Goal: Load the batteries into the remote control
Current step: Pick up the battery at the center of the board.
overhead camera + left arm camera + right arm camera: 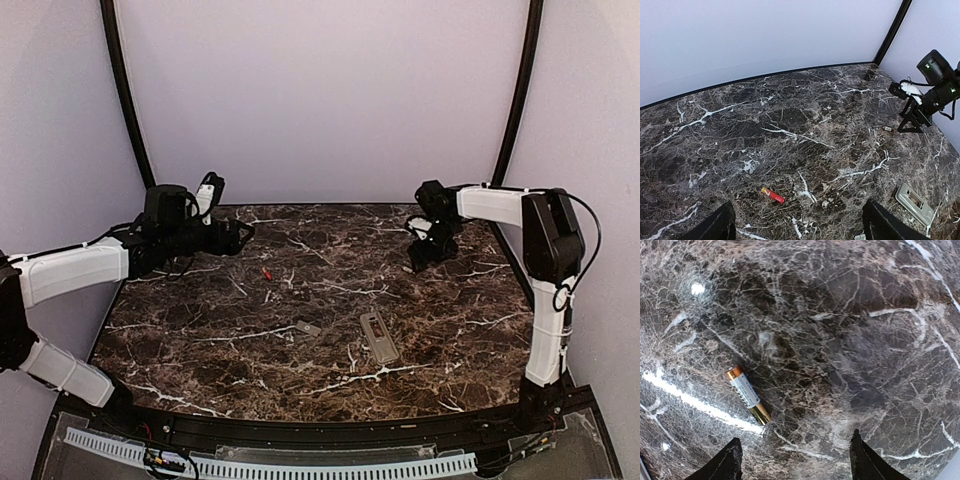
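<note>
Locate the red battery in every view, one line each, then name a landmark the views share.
Top external: red battery, left of centre on the table, near the left gripper.
Left wrist: red battery, low, between the fingers.
Right wrist: not in it; a white-and-gold battery lies there.
Shared landmark: the dark marble table.

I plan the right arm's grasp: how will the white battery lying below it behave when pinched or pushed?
The white battery is a smooth little cylinder lying on its side on polished marble, so a nudge across its length would probably roll it. It looks rigid, and its glossy wrap may slip between the fingers.
</note>
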